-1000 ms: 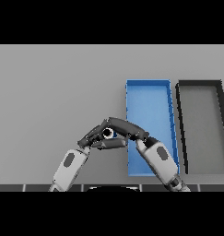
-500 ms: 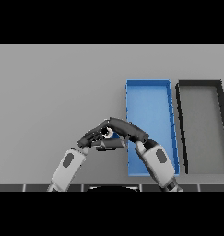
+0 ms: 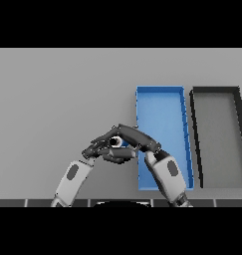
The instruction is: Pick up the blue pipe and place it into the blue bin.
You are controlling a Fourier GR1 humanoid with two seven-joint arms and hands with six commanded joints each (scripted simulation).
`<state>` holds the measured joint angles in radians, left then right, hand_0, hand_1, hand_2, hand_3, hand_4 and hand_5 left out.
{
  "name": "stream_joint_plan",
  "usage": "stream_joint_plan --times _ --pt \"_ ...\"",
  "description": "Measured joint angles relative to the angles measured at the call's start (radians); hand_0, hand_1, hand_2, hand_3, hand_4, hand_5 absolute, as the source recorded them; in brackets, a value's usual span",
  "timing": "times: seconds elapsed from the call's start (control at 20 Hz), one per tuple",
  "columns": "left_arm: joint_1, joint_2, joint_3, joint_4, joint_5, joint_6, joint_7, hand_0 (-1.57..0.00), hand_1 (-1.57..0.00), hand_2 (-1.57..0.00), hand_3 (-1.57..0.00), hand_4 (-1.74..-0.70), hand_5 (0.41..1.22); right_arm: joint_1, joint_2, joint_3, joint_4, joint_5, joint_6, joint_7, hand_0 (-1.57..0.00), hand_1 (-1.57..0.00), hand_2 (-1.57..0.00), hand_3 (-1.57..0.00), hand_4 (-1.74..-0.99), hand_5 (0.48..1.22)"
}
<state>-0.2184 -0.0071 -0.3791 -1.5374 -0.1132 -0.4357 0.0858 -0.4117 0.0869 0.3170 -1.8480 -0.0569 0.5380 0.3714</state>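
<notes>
While both hands' fingers (image 3: 123, 132) close round, blue pipe (image 3: 116, 143) between.

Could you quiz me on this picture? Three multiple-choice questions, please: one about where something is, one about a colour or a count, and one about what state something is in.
1. Where is the blue pipe?
A. Inside the blue bin
B. Between the two robot hands, left of the blue bin
C. Inside the dark bin

2. How many bins stand on the table?
A. One
B. Two
C. Three

3. What is the state of the blue bin?
A. The pipe lies in it
B. It is tipped over
C. Nothing lies on the floor of it that shows

Answers:
1 B: the pipe shows between the left robot hand and the right robot hand, outside the bin.
2 B: a blue bin and a dark bin stand side by side.
3 C: its visible floor is plain blue; the right arm hides part of its near end.
</notes>
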Motion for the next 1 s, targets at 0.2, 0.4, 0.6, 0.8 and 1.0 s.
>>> stream_joint_plan --times 0.2,0.4,0.6,0.8,1.0 --pt "0.002 -0.003 -0.010 0.000 -0.005 0.014 0.003 -0.01 -0.01 -0.01 -0.01 -0.97 0.493 -0.059 0.040 -0.069 -0.023 -0.111 -0.003 0.142 -1.57 -1.57 -1.57 -1.57 -1.494 1.221" --pt "0.008 -0.006 -0.021 0.000 -0.016 0.021 0.037 0.00 0.00 0.00 0.00 -0.96 0.475 -0.215 0.011 -0.181 -0.025 -0.285 -0.103 0.234 -1.57 -1.57 -1.57 -1.57 -1.496 1.221" --pt "0.015 -0.001 -0.025 -0.015 -0.012 0.014 0.024 0.00 0.00 0.00 0.00 -0.95 0.471 -0.419 -0.088 -0.293 0.013 -0.406 -0.252 0.224 -1.57 -1.57 -1.57 -1.57 -1.497 1.221" --pt "0.029 0.023 -0.020 -0.044 -0.009 0.010 0.008 0.00 0.00 0.00 0.00 -0.95 0.468 -0.499 -0.165 -0.403 0.108 -0.343 -0.270 0.187 -1.57 -1.57 -1.57 -1.57 -1.498 1.221" --pt "0.044 0.029 -0.016 -0.063 0.004 0.006 0.030 0.00 0.00 0.00 0.00 -0.95 0.474 -0.472 -0.228 -0.487 0.174 -0.255 -0.285 0.200 -1.57 -1.57 -1.57 -1.57 -1.499 1.221"
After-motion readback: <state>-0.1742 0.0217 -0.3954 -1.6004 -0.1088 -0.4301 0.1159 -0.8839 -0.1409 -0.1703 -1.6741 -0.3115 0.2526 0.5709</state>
